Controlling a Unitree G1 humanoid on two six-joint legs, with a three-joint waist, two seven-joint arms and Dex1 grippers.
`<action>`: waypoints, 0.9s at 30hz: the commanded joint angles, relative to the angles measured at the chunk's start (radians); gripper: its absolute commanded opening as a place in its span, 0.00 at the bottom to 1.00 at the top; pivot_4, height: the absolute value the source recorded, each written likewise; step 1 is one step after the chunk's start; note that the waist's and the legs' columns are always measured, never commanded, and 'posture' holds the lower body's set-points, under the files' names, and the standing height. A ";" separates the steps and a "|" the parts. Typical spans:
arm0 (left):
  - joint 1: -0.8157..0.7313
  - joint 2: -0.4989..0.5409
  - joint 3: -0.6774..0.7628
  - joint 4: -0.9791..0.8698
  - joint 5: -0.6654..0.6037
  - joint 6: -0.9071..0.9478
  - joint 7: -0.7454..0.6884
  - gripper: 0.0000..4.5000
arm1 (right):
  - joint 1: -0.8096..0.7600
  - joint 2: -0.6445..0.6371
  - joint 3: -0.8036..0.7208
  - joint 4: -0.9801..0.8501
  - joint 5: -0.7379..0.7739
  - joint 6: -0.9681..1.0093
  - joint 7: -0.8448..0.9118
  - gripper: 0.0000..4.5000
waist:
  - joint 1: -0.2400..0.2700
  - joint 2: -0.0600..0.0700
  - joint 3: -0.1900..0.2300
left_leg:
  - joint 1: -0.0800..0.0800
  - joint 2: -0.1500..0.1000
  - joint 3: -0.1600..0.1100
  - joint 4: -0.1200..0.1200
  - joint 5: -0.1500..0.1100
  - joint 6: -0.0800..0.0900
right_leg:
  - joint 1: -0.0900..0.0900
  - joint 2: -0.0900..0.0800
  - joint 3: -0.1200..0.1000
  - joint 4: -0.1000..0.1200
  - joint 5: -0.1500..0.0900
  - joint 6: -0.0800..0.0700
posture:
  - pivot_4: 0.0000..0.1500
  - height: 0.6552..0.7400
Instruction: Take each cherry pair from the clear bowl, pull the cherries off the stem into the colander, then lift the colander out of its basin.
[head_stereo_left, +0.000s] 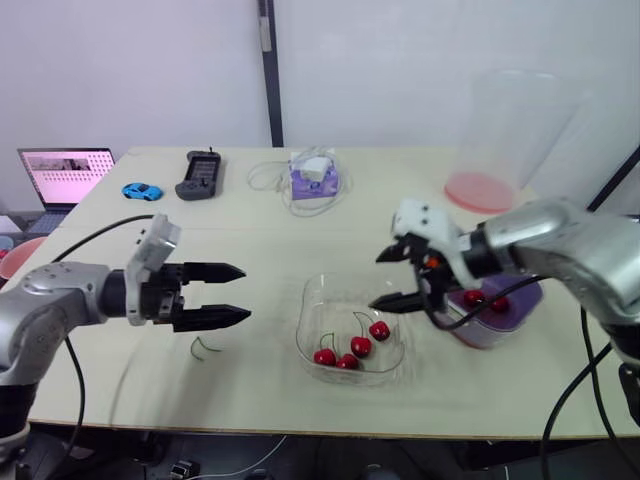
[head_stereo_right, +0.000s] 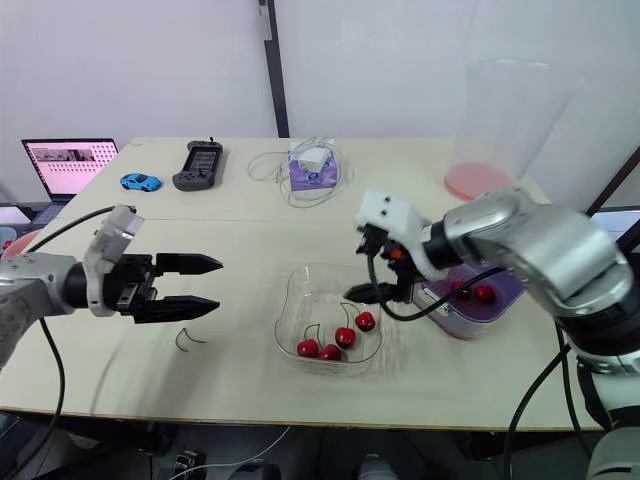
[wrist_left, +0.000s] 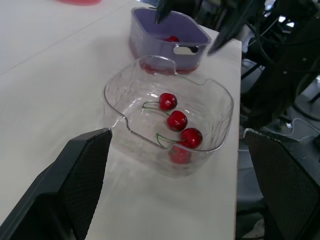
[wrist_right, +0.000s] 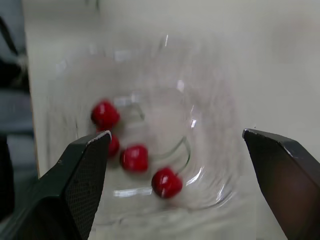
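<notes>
cherries (head_stereo_left: 361, 346) sit in clear bowl (head_stereo_left: 303, 318), right fingers (head_stereo_left: 393, 300) apart.

Plain white wall (head_stereo_left: 130, 70) across the top of the frame, split by a dark vertical strip (head_stereo_left: 270, 75) at upper centre. Pale beige table (head_stereo_left: 250, 235) fills the middle, evenly lit. Dark floor (head_stereo_left: 330, 458) along the bottom edge.
</notes>
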 joint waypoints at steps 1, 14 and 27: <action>-0.001 0.008 0.000 -0.024 0.010 -0.005 0.012 0.99 | -0.042 0.025 0.122 -0.015 -0.091 0.002 0.014 1.00 | -0.001 0.000 0.000 | 0.000 0.000 0.000 0.000 0.000 0.000 | 0.000 0.000 0.000 0.000 0.000 0.000 | 1.00 0.92; 0.038 -0.019 0.006 -0.056 0.018 -0.017 0.062 0.99 | -0.116 0.153 0.346 0.000 -0.288 0.038 -0.022 1.00 | 0.000 0.000 0.000 | 0.000 0.000 -0.001 0.000 0.000 0.000 | -0.001 0.000 0.000 0.001 0.000 0.000 | 1.00 0.92; 0.036 -0.024 0.001 -0.055 0.022 -0.019 0.073 1.00 | -0.094 0.168 0.382 -0.005 -0.323 0.022 0.028 0.62 | -0.001 0.000 0.000 | 0.000 0.000 -0.001 0.000 0.000 0.000 | -0.001 0.000 0.000 0.001 0.000 0.000 | 1.00 0.92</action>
